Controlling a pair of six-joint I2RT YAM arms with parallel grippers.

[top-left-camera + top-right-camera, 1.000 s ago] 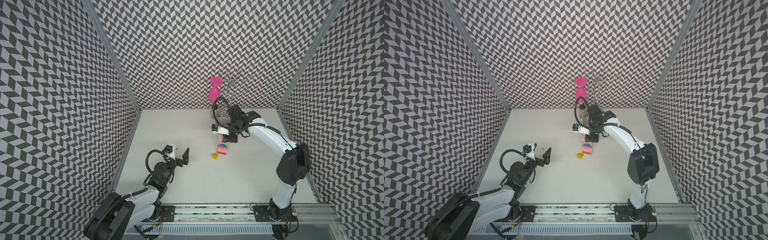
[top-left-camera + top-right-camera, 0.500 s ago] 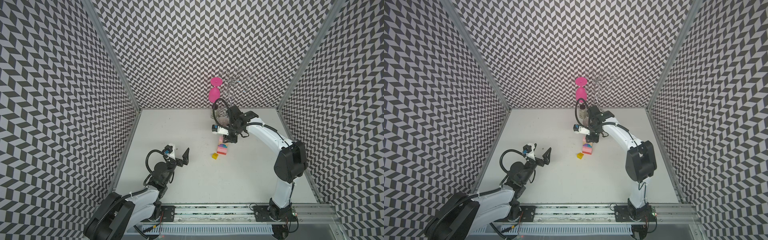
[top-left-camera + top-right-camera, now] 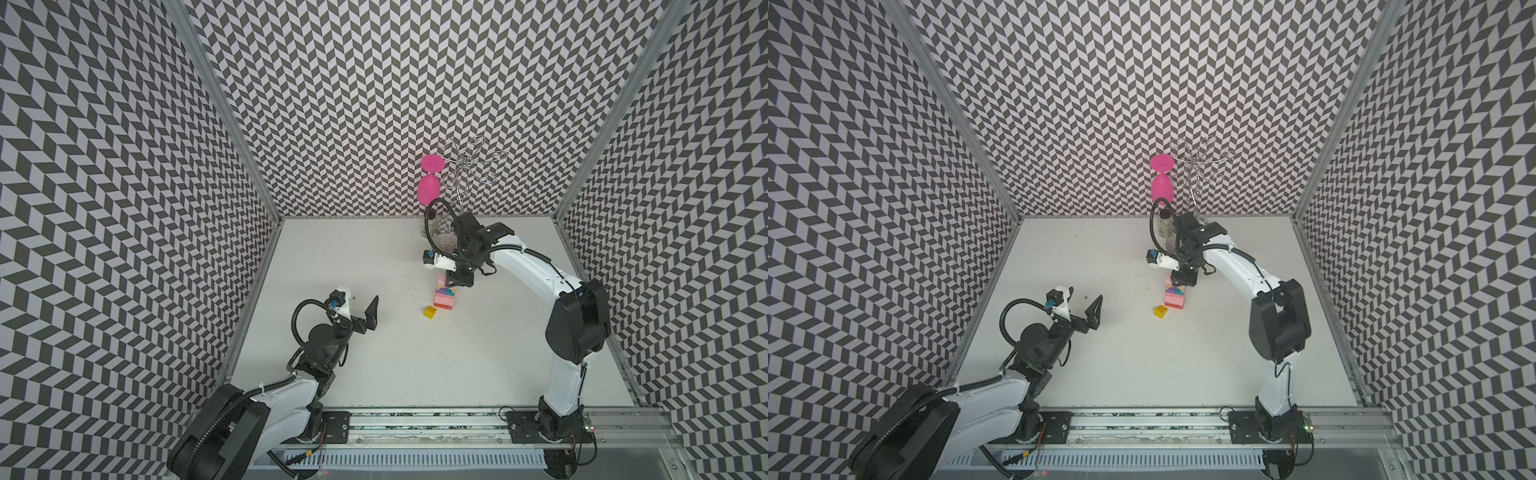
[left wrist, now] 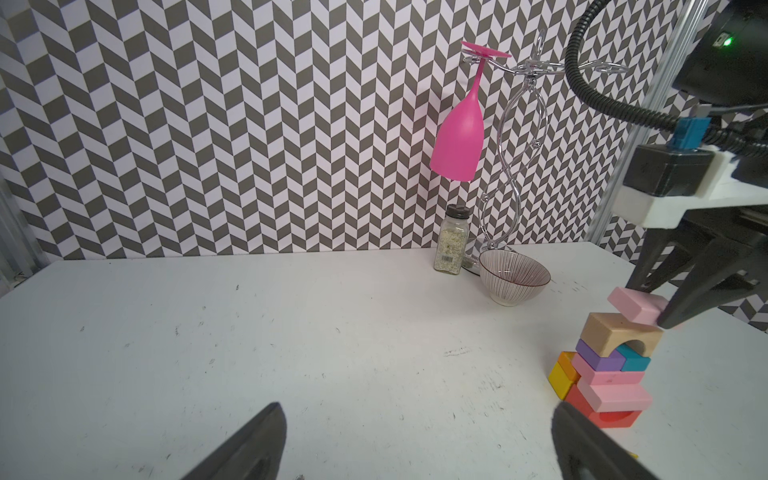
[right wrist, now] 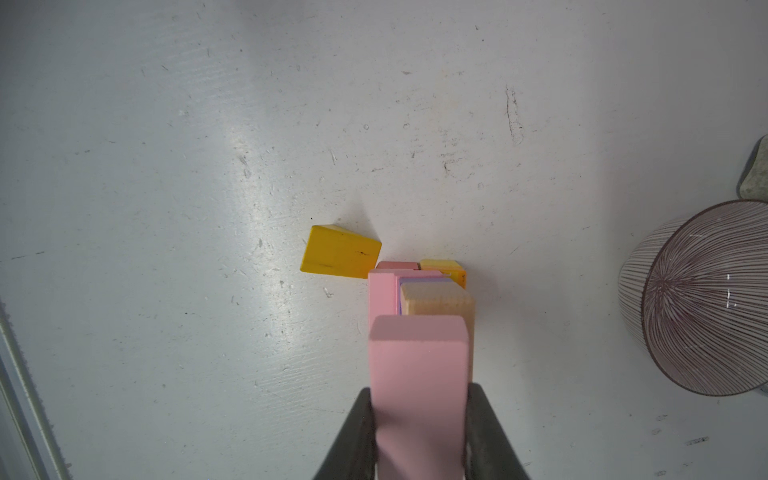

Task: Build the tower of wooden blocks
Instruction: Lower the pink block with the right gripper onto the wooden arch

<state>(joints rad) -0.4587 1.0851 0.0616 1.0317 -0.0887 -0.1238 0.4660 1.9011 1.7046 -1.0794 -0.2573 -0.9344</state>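
Right wrist: your right gripper (image 5: 419, 395) clamps the pink slab (image 5: 417, 357) over the wood block tower (image 4: 609, 374); lower squarely, release.

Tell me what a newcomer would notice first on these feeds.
First, the small tower of painted wooden blocks right of table centre, with the right gripper shut on a pale pink wooden slab at its top, over the plain-wood arch. Next, the bright pink goblet hanging upside down from the chrome wire rack at the back wall. A yellow wooden wedge lies loose beside the tower's base.
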